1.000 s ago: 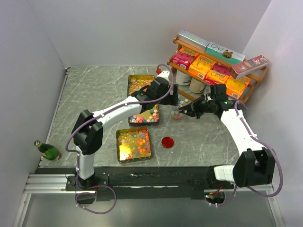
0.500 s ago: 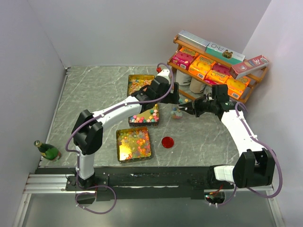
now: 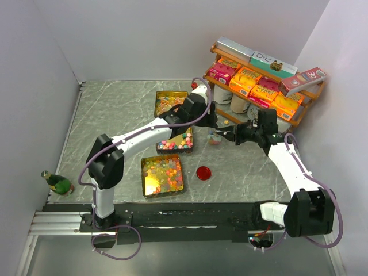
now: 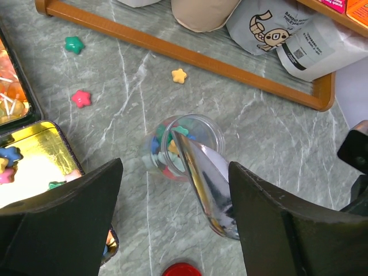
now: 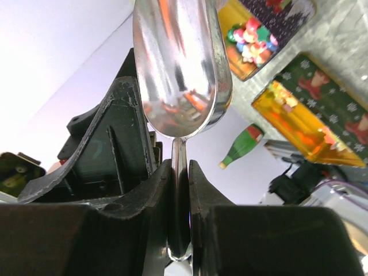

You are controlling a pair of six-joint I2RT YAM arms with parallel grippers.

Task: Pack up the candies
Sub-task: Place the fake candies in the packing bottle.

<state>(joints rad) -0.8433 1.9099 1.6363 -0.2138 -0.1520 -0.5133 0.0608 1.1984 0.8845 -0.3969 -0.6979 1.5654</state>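
A small clear jar (image 4: 185,145) stands on the marble table with mixed candies (image 4: 167,150) inside; it also shows in the top view (image 3: 215,139). My right gripper (image 3: 237,136) is shut on the handle of a metal spoon (image 5: 180,190). The spoon bowl (image 4: 208,185) is tilted over the jar's mouth and looks empty. My left gripper (image 4: 175,167) is open above the jar, its jaws on either side of jar and spoon, holding nothing. Loose star candies lie near the shelf: green (image 4: 73,44), pink (image 4: 81,98), yellow (image 4: 179,75).
Three tins of candies sit on the table: one at the back (image 3: 168,101), one in the middle (image 3: 176,142), a gold one in front (image 3: 163,174). A red lid (image 3: 203,172) lies near the jar. A wooden shelf of boxes (image 3: 261,80) stands at right. A green bottle (image 3: 57,182) lies at front left.
My right arm has turned the spoon at the jar, and its bowl now tips over the jar's mouth. The left arm has barely moved.
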